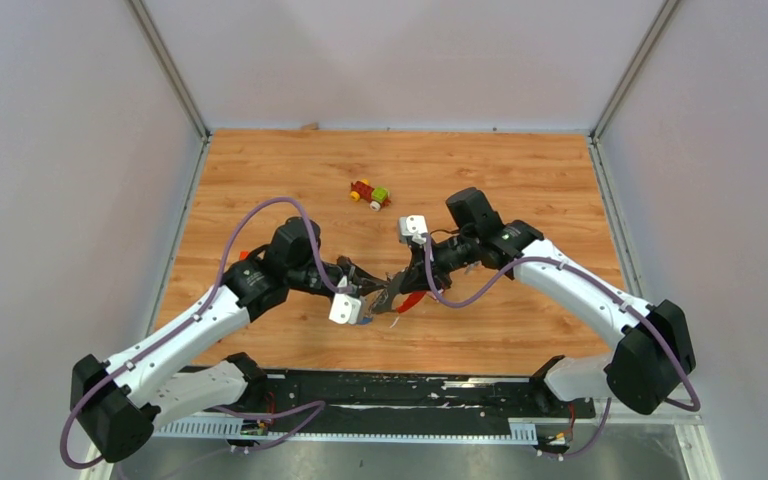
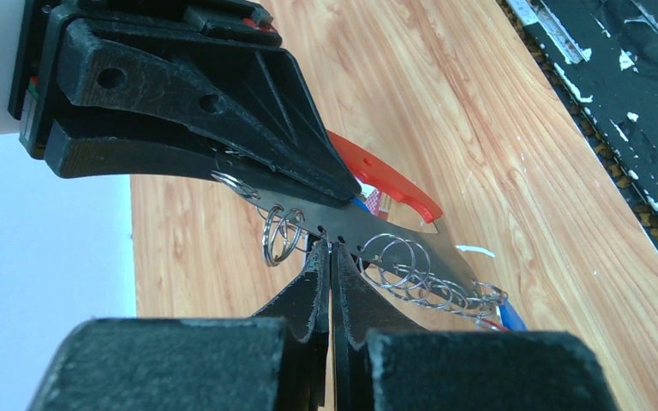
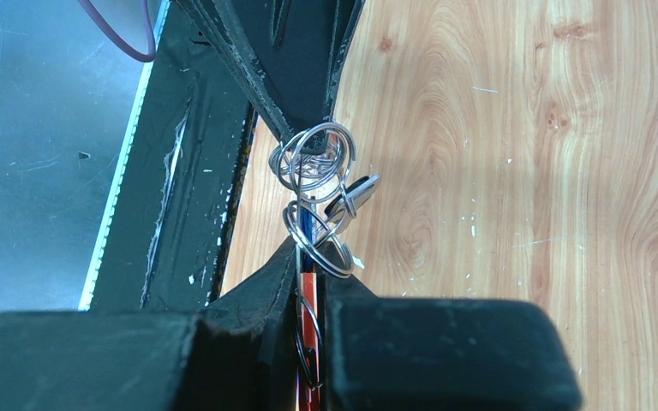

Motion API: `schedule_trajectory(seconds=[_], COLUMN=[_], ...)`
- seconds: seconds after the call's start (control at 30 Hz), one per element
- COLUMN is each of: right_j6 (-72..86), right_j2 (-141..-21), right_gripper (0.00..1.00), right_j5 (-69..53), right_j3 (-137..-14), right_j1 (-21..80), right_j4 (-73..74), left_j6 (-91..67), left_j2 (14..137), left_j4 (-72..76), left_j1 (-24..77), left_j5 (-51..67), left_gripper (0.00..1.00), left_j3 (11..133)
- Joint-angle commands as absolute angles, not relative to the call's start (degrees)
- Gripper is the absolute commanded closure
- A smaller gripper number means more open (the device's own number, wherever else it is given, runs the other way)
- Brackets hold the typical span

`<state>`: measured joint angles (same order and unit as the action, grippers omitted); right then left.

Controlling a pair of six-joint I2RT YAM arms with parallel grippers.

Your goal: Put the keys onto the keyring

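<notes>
Keyring (image 1: 400, 298) held between both grippers over the wooden table (image 1: 520, 180), near its front middle.
The left gripper (image 2: 330, 250) is clamped shut on the edge of the grey fob (image 2: 355, 227); wire rings and a blue-headed key (image 2: 512, 318) are hung below it; the red fob (image 2: 385, 175) is pinched by the closed right gripper (image 3: 313, 272).

Both grippers meet mid-table, a bit nearer the front edge. Left gripper (image 1: 375, 287) comes in from the L and right gripper (image 1: 400, 290) from the R, tips nearly nose to nose. The keyring (image 1: 412, 300) sits between them over the table (image 1: 520, 180), pinched from both sides, w/ loops hanging below (one of the keys (image 2: 511, 318) at the chain's end). Toy car (image 1: 370, 194) lies behind the pair, toward the back wall, well apart. Base rail (image 1: 390, 385) runs along the front.
</notes>
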<state>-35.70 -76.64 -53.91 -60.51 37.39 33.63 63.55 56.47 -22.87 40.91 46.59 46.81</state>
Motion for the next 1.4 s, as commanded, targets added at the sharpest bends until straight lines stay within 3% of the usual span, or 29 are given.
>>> schedule_trajectory(seconds=[0.0, 0.8, 0.83, 1.03, 1.37], right_j6=[-36.8, -36.1, -36.3, -36.9, -37.4], right_j2=[-76.3, -78.0, -77.8, -78.2, -78.4], right_gripper=[1.00, 1.00, 1.00, 1.00, 1.00], right_j5=[-58.3, -57.1, -57.3, -57.5, -57.9], right_j3=[-63.1, -63.9, -63.9, -63.7, -64.0], right_j1=[36.5, 36.5, 36.5, 36.5, 36.5], right_j4=[35.2, 35.9, 36.0, 36.4, 37.0], left_j6=[62.3, 60.5, 60.6, 63.2, 64.5], left_j2=[55.9, 54.8, 54.8, 54.0, 57.1], left_j4=[-22.0, -23.2, -23.2, -27.0, -28.2], left_j1=[40.4, 40.5, 40.4, 40.4, 40.4], left_j5=[43.3, 42.2, 41.7, 39.5, 41.9], left_gripper=[1.00, 1.00, 0.98, 0.65, 0.66], left_j3=[44.6, 46.1, 46.0, 48.6, 52.9])
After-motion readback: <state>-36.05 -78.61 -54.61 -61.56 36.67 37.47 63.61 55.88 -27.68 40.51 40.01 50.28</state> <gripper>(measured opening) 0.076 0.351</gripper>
